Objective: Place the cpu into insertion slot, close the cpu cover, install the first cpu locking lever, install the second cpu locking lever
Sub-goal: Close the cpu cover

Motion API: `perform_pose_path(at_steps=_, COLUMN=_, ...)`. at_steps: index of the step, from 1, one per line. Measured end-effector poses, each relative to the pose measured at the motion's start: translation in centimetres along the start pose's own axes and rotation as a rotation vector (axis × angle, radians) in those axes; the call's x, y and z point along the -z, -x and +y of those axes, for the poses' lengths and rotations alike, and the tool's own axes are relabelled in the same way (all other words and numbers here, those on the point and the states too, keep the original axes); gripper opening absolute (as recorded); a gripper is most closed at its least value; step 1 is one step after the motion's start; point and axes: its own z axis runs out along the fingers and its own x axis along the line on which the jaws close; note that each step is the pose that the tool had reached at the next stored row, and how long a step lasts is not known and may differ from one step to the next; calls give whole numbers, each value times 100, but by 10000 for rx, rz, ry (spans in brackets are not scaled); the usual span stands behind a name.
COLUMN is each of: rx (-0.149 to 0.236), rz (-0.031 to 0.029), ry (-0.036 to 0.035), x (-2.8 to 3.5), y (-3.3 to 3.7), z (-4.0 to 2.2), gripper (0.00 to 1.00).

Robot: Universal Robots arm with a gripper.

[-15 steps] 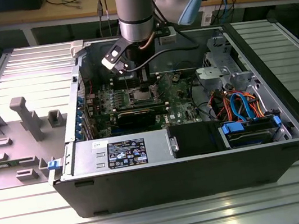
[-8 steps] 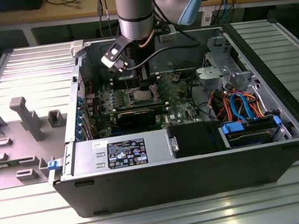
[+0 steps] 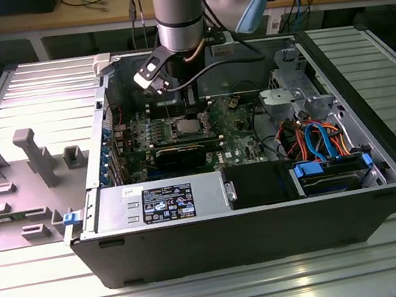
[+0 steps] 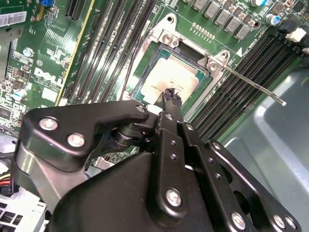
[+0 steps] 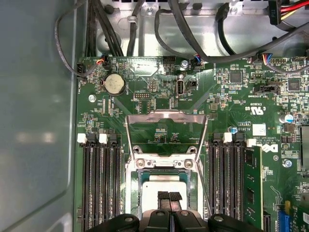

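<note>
The gripper (image 5: 169, 196) has its fingertips pressed together with nothing between them, low over the cpu (image 5: 161, 183). The cpu lies flat in the insertion slot (image 5: 133, 183), inside the silvery rim. The cpu cover (image 5: 166, 116) stands raised from one edge of the socket. A thin locking lever (image 4: 256, 87) juts free across the memory slots (image 4: 227, 104). In the exterior view, memory slots border the socket at 6 o'clock, the drive cage (image 3: 291, 92) stands at 3 o'clock and the case wall (image 3: 104, 126) at 9 o'clock.

arm (image 3: 177, 8): upright, reaching straight down | wrist: vertical | gripper (image 5: 169, 196): pointing down, low | fingers (image 4: 171, 98): slim, black, tips pressed together in both wrist views
</note>
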Motion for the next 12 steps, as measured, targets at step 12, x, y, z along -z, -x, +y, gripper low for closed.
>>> perform_pose_path(at_steps=12, rx=1, rz=-13, ry=1, x=36, y=-1, z=2, gripper=11)
